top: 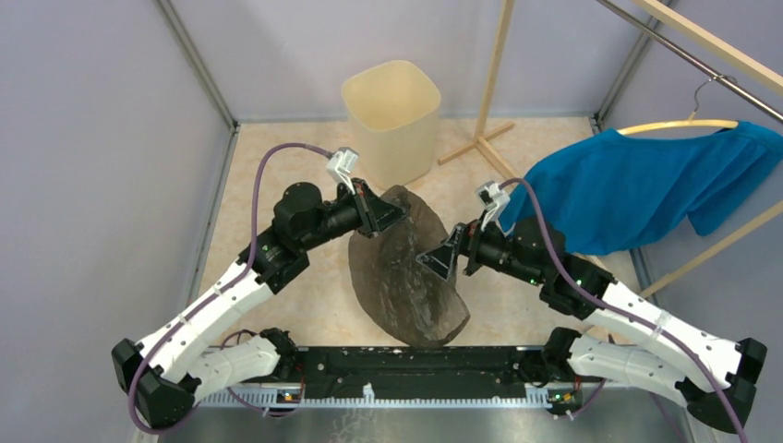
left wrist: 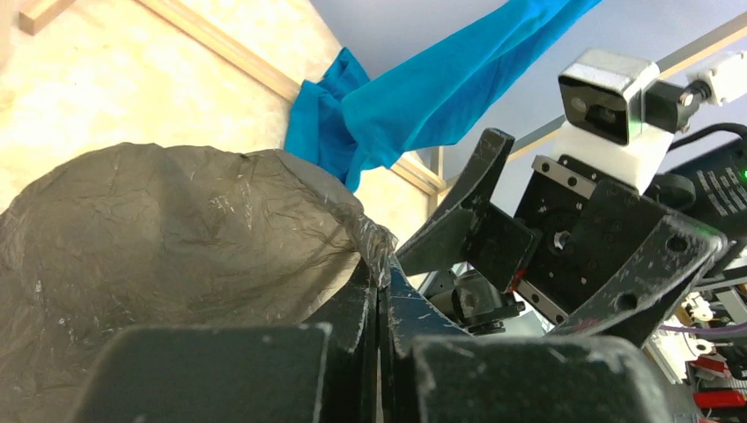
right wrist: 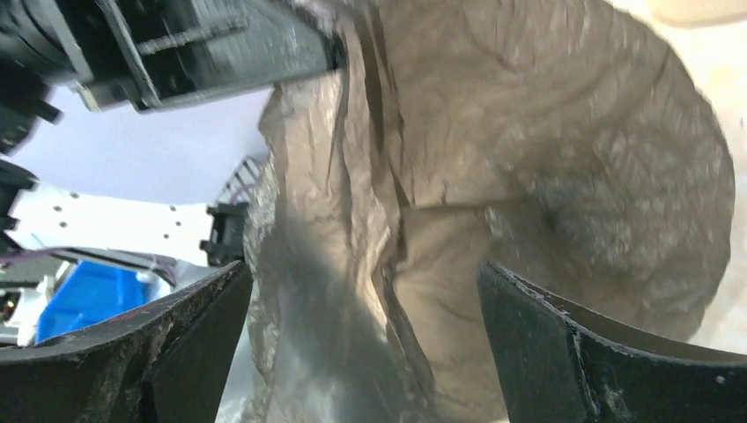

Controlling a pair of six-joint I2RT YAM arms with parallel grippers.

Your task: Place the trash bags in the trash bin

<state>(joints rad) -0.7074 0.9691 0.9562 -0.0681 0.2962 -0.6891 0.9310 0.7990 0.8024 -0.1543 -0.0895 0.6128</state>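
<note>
Nearest to us, the trash bag (top: 406, 277) hangs from the left hand between the two arms, its lower end close to their bases and its upper end lifted. The left hand (top: 394, 212) is pinched shut on a thin fold at the bag's upper edge. The right hand (top: 441, 258) stands wide open just beside the bag, facing its wrinkled side and gripping nothing.

Farther back, just beyond the bag's lifted end, the trash bin (top: 392, 115) stands upright with its mouth open. A blue garment (top: 628, 189) hangs on the right, close behind the right arm.

We judge the main risk to be that single pinch: the film is thin and slippery, and most of the bag's bulk hangs below the hand, so a lift could pull it free or tear it. If it is carried by one edge, the loose bag may drape over the rim or nudge the bin and tip it.
</note>
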